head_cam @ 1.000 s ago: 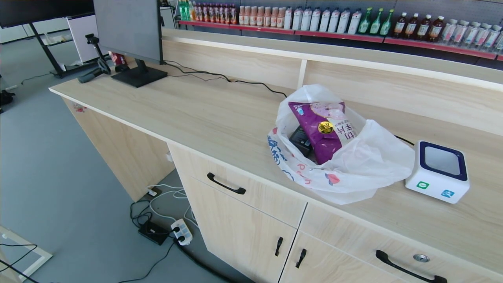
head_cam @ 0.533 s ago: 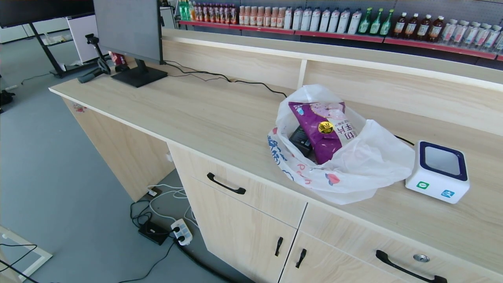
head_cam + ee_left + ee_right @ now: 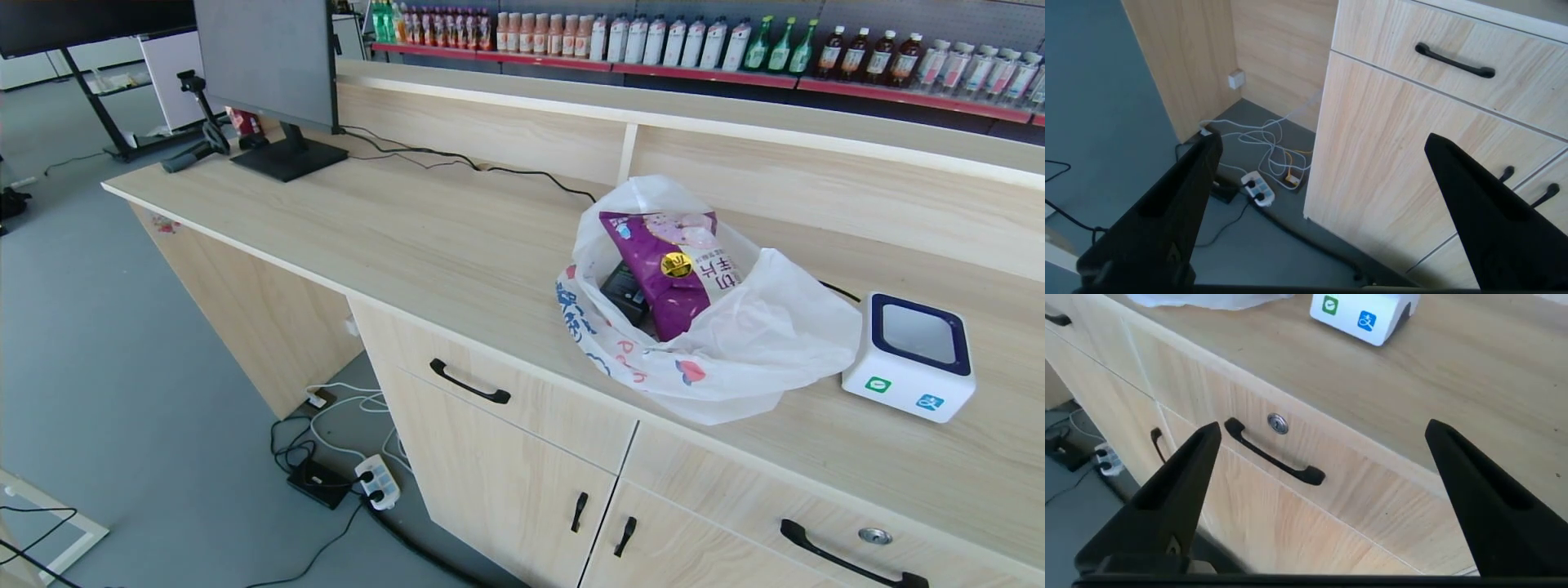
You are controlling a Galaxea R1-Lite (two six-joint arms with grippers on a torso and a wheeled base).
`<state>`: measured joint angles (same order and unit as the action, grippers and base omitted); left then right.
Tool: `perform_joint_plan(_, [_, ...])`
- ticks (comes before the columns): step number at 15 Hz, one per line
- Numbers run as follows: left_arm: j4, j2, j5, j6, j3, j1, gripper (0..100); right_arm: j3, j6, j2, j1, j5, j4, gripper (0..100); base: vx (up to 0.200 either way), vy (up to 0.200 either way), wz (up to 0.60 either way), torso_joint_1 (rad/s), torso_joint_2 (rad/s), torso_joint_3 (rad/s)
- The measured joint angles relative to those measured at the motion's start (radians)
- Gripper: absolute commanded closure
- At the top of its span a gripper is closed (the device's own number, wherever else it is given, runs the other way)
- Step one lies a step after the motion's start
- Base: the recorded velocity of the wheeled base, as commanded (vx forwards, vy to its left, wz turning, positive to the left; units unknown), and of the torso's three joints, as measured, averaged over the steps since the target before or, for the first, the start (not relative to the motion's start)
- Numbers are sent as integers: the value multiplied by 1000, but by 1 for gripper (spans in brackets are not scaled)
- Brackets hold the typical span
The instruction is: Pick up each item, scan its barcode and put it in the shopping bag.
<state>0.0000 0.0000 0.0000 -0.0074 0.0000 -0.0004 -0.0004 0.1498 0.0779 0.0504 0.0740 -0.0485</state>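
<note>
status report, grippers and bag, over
Left gripper open, holding nothing, low by the wooden cabinet doors. Right gripper open, holding nothing, facing the drawer front. Purple snack packet in white plastic shopping bag; white square scanner beside it.

A pale wooden counter (image 3: pixel 424 237) with drawers (image 3: pixel 490 416) stands on grey floor (image 3: pixel 122 392) before a red bottle shelf (image 3: pixel 702 77).
</note>
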Motion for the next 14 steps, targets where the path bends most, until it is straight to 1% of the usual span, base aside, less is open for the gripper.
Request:
perform_joint_plan(2, [0,0,0,0,0,0,0,0,-52,3,5,2,11,0,0,0,0,0,0,0])
perform_joint_plan(6, [0,0,0,0,0,0,0,-1,-78,18,14,54,10,0,0,0,0,0,0,0])
perform_joint_plan(8, [0,0,0,0,0,0,0,-1,-104,7,13,50,7,0,0,0,0,0,0,0])
perform_joint_plan(10, [0,0,0,0,0,0,0,0,-103,2,13,50,6,0,0,0,0,0,0,0])
perform_joint_plan(14, [0,0,0,0,0,0,0,0,-56,-1,13,50,7,0,0,0,0,0,0,0])
